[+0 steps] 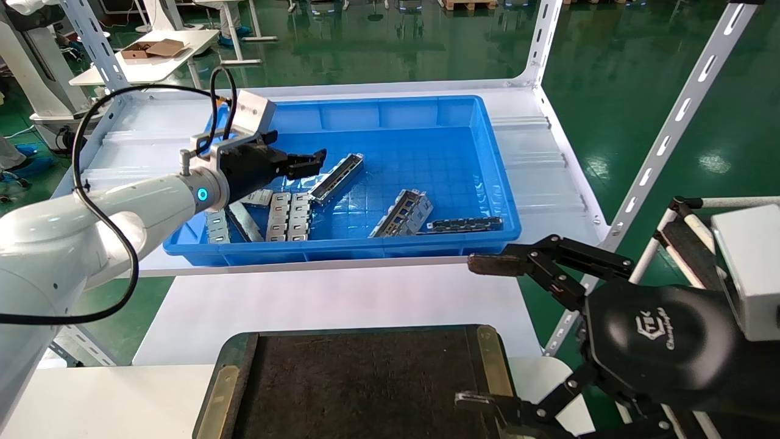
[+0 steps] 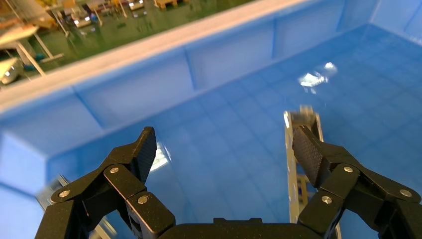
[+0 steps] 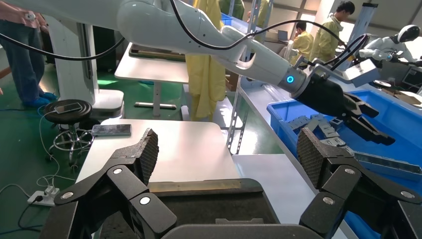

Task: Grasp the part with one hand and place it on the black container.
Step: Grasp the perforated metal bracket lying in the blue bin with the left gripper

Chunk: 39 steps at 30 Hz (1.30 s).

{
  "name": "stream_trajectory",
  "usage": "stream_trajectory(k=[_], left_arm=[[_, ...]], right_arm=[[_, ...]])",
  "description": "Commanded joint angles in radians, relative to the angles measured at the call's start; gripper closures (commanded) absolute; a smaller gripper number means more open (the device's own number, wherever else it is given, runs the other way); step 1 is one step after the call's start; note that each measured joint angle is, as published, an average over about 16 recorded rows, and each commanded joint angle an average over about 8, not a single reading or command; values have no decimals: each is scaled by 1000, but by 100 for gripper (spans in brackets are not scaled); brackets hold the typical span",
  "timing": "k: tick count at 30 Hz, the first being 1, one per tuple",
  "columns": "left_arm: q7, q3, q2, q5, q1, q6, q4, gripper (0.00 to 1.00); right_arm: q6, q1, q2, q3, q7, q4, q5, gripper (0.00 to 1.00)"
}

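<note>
The part (image 1: 337, 177) is seen just ahead of the left gripper's (image 1: 308, 162) spread fingers (image 2: 142, 152), its long axis running on away from them.

The left arm (image 1: 91, 213), in the left half of the head view, is glossy white and rounded, ending in a silver collar with a glowing blue ring light (image 1: 202, 194). A black cable (image 1: 91, 183) loops from the arm's underside up over the wrist to a white boxy camera (image 1: 250, 113) on a grey bracket. The left gripper (image 1: 317, 160) is matte black with claw-like linked fingers; its fingers (image 2: 144, 152) carry cross-hatched pads and silver pivot screws. At the lower right of the head view, the right gripper (image 1: 481, 332) has a smooth black domed body with a white logo (image 1: 655, 329), black link bars, and a white box (image 1: 746, 268) beside it.
</note>
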Motion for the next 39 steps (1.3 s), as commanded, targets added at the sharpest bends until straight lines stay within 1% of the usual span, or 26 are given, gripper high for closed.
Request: stream_trajectory(k=[1, 39], left_arm=[[-9, 0, 2, 0, 8, -3, -2, 0], [-15, -1, 1, 0, 13, 2, -6, 0]], right_arm=[[0, 0, 0, 0, 0, 0, 0, 0], [0, 0, 0, 0, 0, 0, 0, 0]])
